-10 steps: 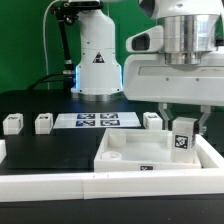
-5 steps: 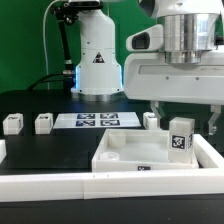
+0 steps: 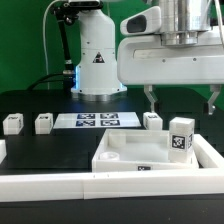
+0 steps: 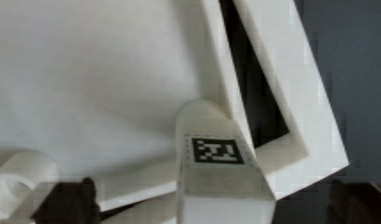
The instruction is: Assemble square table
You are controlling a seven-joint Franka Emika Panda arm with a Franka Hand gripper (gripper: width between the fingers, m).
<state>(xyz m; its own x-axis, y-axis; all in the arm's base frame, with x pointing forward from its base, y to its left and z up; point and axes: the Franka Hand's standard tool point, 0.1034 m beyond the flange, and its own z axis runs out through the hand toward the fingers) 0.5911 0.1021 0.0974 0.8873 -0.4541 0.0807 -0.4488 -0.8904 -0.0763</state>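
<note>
Black bench (image 3: 50, 152), green backdrop behind. The white top (image 3: 135, 152) lies flat toward the exterior view's right. An upright leg (image 3: 181, 136) stands on it near its right edge, tag facing out. The gripper (image 3: 181, 99) hangs above that leg with its jaws wide apart, touching nothing. Left leg (image 3: 12, 124), second leg (image 3: 44, 124) and third leg (image 3: 152, 120) lie on the bench, with the marker board (image 3: 95, 121) between them. The wrist view shows the upright leg (image 4: 213, 150) on the top (image 4: 98, 90), but I cannot tell whether it sits in a hole.
</note>
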